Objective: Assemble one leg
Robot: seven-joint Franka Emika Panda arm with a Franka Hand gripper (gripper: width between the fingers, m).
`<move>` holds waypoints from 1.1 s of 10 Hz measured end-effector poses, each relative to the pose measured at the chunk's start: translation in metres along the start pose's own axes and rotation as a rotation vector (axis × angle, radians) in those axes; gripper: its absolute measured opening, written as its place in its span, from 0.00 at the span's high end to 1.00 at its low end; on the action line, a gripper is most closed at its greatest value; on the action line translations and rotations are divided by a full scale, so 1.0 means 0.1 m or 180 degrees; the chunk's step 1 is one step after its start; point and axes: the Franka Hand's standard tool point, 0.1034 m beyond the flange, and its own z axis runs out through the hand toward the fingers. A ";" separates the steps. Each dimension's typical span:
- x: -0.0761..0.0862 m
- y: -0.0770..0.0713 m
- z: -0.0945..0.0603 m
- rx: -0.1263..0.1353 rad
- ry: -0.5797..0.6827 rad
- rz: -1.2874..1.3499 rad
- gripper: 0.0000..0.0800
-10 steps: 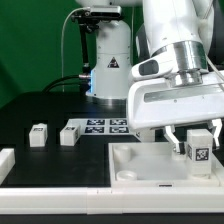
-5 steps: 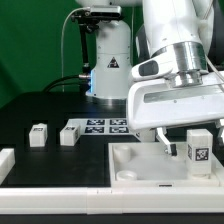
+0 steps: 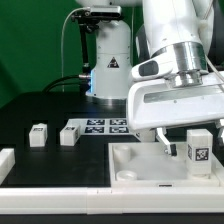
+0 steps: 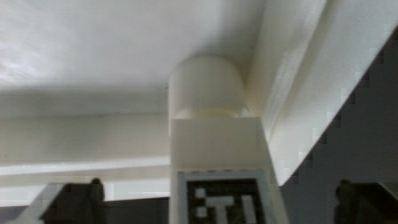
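Note:
A leg point(image 3: 197, 151), a small white block with a black-and-white tag, stands upright on the large white square part point(image 3: 140, 165) near the exterior view's right edge. My gripper point(image 3: 190, 142) hangs over it, open, with a finger on either side of the leg and a gap to each. In the wrist view the leg point(image 4: 221, 120) runs up the middle with its tag near the camera. The dark fingertips point(image 4: 80, 200) stand well clear of it at both sides, and the gripper point(image 4: 222, 205) is empty. Two more legs point(image 3: 38, 135) point(image 3: 68, 133) lie on the black table at the exterior view's left.
The marker board point(image 3: 105, 126) lies behind the white square part. A white piece point(image 3: 5, 161) shows at the exterior view's left edge. The robot base point(image 3: 108, 60) stands at the back.
The fingers have spread apart and let go of the leg, which stays standing on the white square part. In the last half second nothing moved.

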 end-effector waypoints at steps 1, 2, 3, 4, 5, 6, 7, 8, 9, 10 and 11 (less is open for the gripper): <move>-0.03 -0.01 0.02 0.0017 -0.0129 0.0001 0.19; -0.01 -0.01 0.01 0.0016 -0.0151 0.0024 0.19; -0.01 -0.04 -0.02 0.0049 -0.0518 0.0155 0.19; 0.10 -0.07 -0.12 0.0063 -0.0726 0.0219 0.19; 0.08 -0.08 -0.16 0.0078 -0.1096 0.0274 0.19; 0.09 -0.07 -0.19 0.0104 -0.1446 0.0307 0.19; 0.13 -0.06 -0.20 0.0130 -0.1666 0.0318 0.19; 0.12 -0.04 -0.16 0.0147 -0.1834 0.0334 0.19; 0.07 -0.04 -0.18 0.0193 -0.2205 0.0350 0.19; 0.18 -0.02 -0.12 0.0208 -0.2213 0.0355 0.19; 0.19 -0.03 -0.11 0.0205 -0.2187 0.0355 0.19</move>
